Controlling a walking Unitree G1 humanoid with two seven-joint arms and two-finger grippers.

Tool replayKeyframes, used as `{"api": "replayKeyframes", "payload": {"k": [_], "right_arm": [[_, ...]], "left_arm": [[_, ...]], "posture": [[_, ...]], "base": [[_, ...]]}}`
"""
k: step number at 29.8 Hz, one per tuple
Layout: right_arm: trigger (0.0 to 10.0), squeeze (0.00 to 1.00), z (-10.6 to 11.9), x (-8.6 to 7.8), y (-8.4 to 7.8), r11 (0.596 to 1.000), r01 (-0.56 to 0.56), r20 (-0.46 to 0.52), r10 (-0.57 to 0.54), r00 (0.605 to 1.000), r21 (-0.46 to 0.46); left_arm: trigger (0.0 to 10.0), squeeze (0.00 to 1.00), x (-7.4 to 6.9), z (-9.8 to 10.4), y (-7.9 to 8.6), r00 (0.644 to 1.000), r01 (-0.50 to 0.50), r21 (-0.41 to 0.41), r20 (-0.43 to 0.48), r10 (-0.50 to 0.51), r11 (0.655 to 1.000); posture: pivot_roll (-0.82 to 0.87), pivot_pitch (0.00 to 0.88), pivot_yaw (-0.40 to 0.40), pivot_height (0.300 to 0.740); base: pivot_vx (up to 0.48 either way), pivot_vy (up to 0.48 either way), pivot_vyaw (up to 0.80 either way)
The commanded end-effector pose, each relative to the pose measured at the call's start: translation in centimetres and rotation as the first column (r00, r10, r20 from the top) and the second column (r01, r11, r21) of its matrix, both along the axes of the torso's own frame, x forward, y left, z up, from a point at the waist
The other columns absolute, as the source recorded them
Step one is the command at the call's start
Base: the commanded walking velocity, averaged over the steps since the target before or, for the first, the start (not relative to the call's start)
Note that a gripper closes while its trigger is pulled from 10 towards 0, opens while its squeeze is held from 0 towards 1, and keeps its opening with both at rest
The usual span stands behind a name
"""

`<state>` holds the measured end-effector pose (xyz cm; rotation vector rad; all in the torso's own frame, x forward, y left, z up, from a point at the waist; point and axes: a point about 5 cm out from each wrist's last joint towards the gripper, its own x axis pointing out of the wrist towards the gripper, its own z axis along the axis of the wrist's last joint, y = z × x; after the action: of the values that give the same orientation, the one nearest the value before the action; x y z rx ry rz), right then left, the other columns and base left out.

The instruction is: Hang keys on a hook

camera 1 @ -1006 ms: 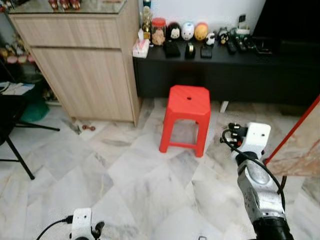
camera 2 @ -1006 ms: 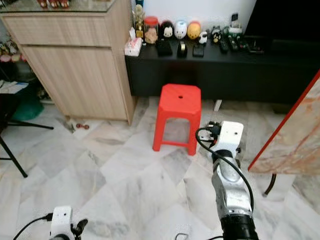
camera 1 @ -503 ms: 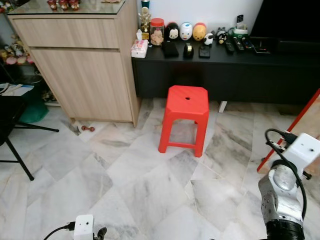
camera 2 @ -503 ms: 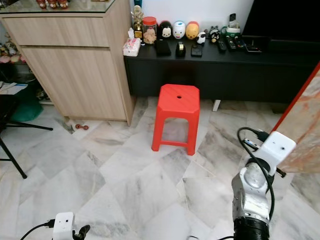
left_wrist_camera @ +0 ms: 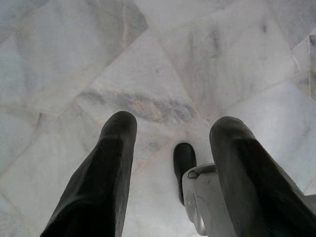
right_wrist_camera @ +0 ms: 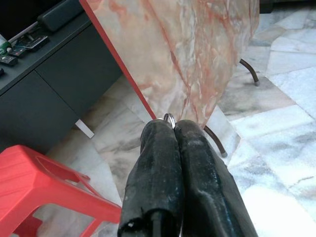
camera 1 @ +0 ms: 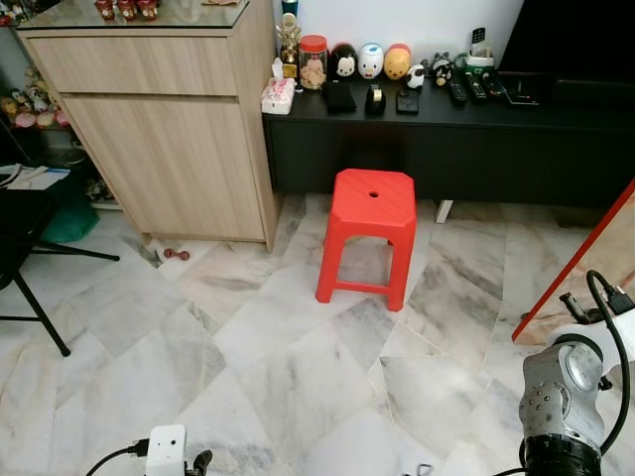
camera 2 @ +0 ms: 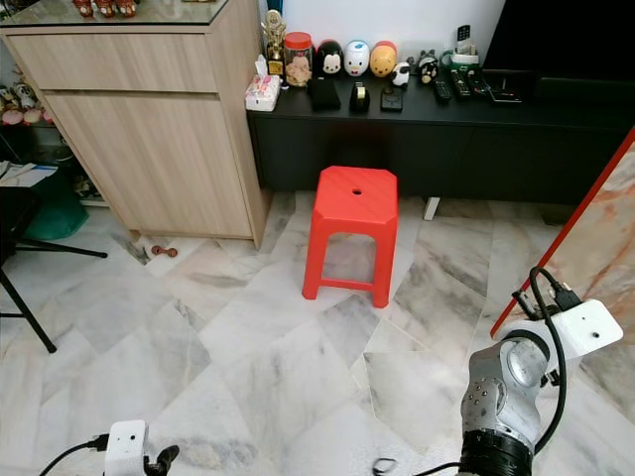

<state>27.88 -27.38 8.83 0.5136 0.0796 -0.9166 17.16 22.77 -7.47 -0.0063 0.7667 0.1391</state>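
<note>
My right gripper (right_wrist_camera: 170,126) is shut, and a thin metal key ring (right_wrist_camera: 169,118) pokes out between its fingertips; the keys themselves are hidden. It points at a pink marbled panel with a red edge (right_wrist_camera: 187,59). In the eye views the right arm (camera 2: 506,387) is low at the right, its white wrist box (camera 2: 585,329) beside that panel (camera 2: 595,248). My left gripper (left_wrist_camera: 170,128) hangs open over the marble floor, nothing between its fingers; its wrist (camera 1: 167,451) sits at the bottom left.
A red plastic stool (camera 1: 370,233) stands mid-floor before a long black cabinet (camera 1: 446,139) carrying jars, figurines and remotes. A wooden cabinet (camera 1: 164,129) stands at the left, with a black chair (camera 1: 25,258) at the far left. Marble floor (camera 1: 258,337) lies open between them.
My right arm has swung right and lower, from just right of the stool to beside the red-edged panel. The left arm has stayed put.
</note>
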Motion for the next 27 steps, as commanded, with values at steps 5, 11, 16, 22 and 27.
{"api": "replayKeyframes", "payload": {"k": [5, 11, 16, 22, 27], "right_arm": [[10.0, 0.0, 0.3, 0.5, 0.2, 0.999, -0.042, -0.001, 0.042, 0.999, -0.033], [10.0, 0.0, -0.7, 2.4, 3.4, 0.873, -0.453, -0.26, 0.401, 0.878, -0.182], [10.0, 0.0, -1.8, 2.9, 5.9, 0.72, -0.684, -0.346, 0.616, 0.708, -0.117], [10.0, 0.0, -1.0, 3.4, 7.8, 0.406, -0.903, -0.434, 0.795, 0.424, -0.138], [10.0, 0.0, 0.5, 3.9, 9.1, 0.178, -0.973, -0.461, 0.858, 0.226, -0.147]], "left_arm": [[10.0, 0.0, -0.6, -0.3, 0.3, 1.0, 0.0, 0.001, -0.03, 0.0, 1.0], [10.0, 0.0, -0.6, -0.3, 0.3, 1.0, 0.001, 0.004, -0.029, -0.001, 1.0], [10.0, 0.0, 0.0, 0.1, 0.5, 1.0, -0.016, 0.006, 0.007, 0.016, 1.0], [10.0, 0.0, 3.3, 2.7, 1.5, 0.979, -0.037, 0.03, 0.2, 0.03, 0.999], [10.0, 0.0, 8.7, 7.8, 1.1, 0.877, 0.092, 0.099, 0.464, -0.128, 0.991]], "posture": [[-0.09, 0.055, -0.015, 0.74], [-0.09, 0.053, -0.016, 0.74], [-0.09, 0.053, -0.018, 0.74], [-0.09, 0.055, -0.026, 0.74], [-0.08, 0.049, -0.036, 0.74]], "base": [[0.0, 0.0, 0.0], [0.0, 0.0, 0.0], [0.0, 0.0, 0.0], [0.0, 0.0, 0.0], [0.0, 0.0, 0.0]]}}
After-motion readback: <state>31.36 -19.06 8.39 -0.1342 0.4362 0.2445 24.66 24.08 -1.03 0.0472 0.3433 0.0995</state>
